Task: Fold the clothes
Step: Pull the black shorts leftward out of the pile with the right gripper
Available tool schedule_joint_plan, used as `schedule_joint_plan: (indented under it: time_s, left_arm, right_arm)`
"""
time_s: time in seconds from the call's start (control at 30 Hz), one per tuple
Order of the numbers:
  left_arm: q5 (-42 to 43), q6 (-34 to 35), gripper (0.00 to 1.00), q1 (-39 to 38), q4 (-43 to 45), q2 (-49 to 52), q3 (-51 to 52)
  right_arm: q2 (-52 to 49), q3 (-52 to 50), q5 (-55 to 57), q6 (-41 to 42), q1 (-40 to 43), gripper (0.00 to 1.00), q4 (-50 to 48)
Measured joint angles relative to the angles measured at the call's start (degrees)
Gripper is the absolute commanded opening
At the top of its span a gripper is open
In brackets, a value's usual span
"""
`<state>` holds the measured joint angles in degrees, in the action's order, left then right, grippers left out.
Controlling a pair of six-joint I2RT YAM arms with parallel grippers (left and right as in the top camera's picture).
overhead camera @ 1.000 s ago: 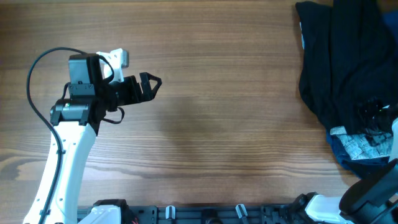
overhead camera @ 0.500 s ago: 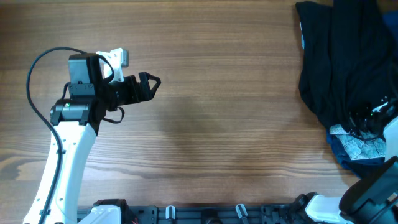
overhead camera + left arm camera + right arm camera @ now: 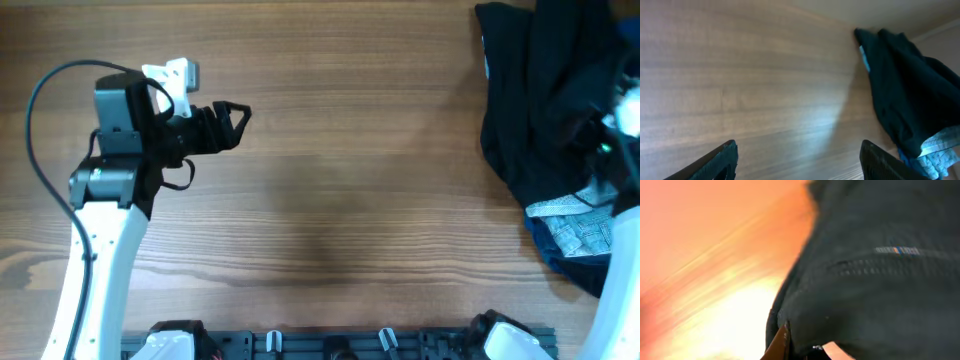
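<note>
- Table (image 3: 380, 200): wooden surface.
- Black shorts (image 3: 540, 90): crumpled heap at the table's right edge. Some light-blue denim is exposed, lying over a blue garment (image 3: 548, 250).
- Left gripper (image 3: 238, 116): fingers spread, holding nothing, well apart from the shorts.
- Right gripper (image 3: 605, 135): over the heap and blurred; it is closed on the black shorts.

Forward of the left jaws, which are spread wide, the bare wooden bench (image 3: 380, 150) lies open all the way across to the heap of black shorts (image 3: 540, 90) at its far right edge. The right jaws are hard against that dark cloth, which fills their blurred view. Open bench lies to their left.
</note>
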<state>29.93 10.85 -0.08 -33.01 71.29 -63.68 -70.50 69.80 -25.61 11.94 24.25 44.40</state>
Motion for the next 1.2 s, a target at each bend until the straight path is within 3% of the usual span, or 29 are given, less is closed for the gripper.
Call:
schedule_joint_plan:
  time_s: [0.17,0.33,0.57,0.6,0.67,0.7,0.9,1.2]
  left_arm:
    - [0.02,0.00,0.79,-0.90,-0.07,-3.52,-1.46]
    - [0.04,0.00,0.79,1.95,-1.09,-9.66,-3.04]
    - [-2.49,0.00,0.80,8.72,-8.22,-18.80,-4.20]
    - [-2.89,-0.07,0.80,9.03,-9.25,-19.23,-4.22]
    - [-3.85,-0.33,0.81,9.44,-11.43,-19.56,-4.24]
    - [-4.22,-0.46,0.81,9.46,-12.09,-19.54,-4.24]
    - [-6.32,-0.68,0.81,9.49,-13.97,-17.94,-4.24]
    - [-7.06,-3.30,0.79,7.72,-17.46,-10.60,-4.35]
  right_arm:
    - [-0.20,0.09,-0.13,4.48,-14.10,0.04,-6.73]
    - [-3.67,0.15,0.81,9.51,-33.51,0.04,-18.99]
    - [-18.05,0.15,0.83,13.62,-53.35,0.05,-29.83]
    - [-20.06,0.15,0.74,13.81,-54.88,0.16,-30.47]
    - [-24.76,0.15,0.24,14.10,-58.53,0.81,-32.30]
    - [-26.21,0.15,-0.07,14.27,-59.69,0.96,-32.52]
    - [-28.68,0.44,-1.31,11.65,-63.67,1.00,-29.16]
    - [-19.12,11.74,12.00,10.58,-53.40,1.00,7.28]
